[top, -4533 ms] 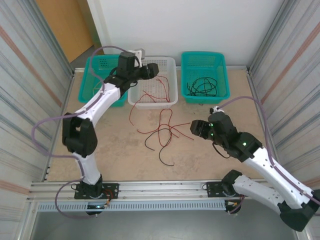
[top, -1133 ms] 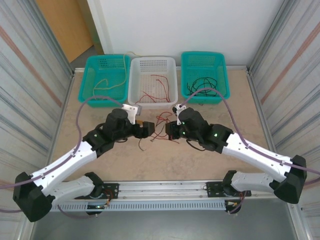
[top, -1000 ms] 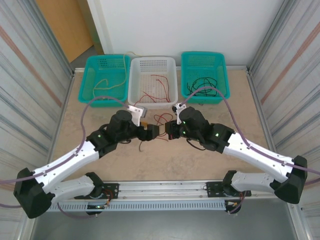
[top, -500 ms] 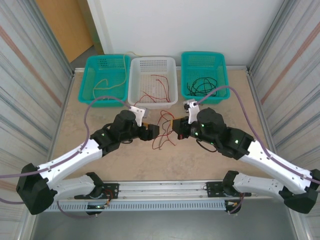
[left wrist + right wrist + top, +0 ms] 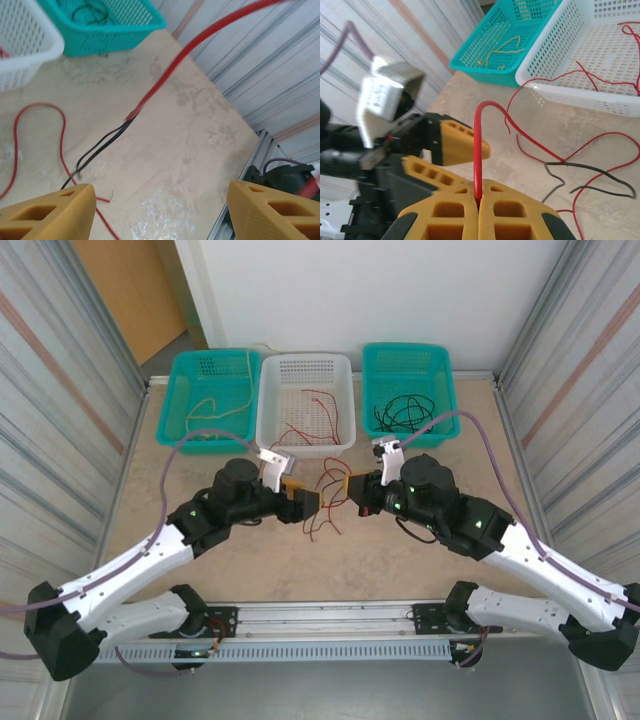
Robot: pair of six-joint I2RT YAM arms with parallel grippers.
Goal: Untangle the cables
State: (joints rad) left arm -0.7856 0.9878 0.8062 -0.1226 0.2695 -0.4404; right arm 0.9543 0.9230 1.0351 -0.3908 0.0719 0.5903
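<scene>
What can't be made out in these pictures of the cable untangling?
- Top view: how the loose cables cross on the table; too thin to trace.
- Left wrist view: where the raised red cable leads, blurred and cut by the top edge; whether the black cable is tied to it.
- Right wrist view: the end of the gripped red cable, hidden between the shut right fingers.

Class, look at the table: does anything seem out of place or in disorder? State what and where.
Yes: red cables and a black cable lie tangled on the table before the white basket, not in any basket; the right end effector is shut on one red cable.
</scene>
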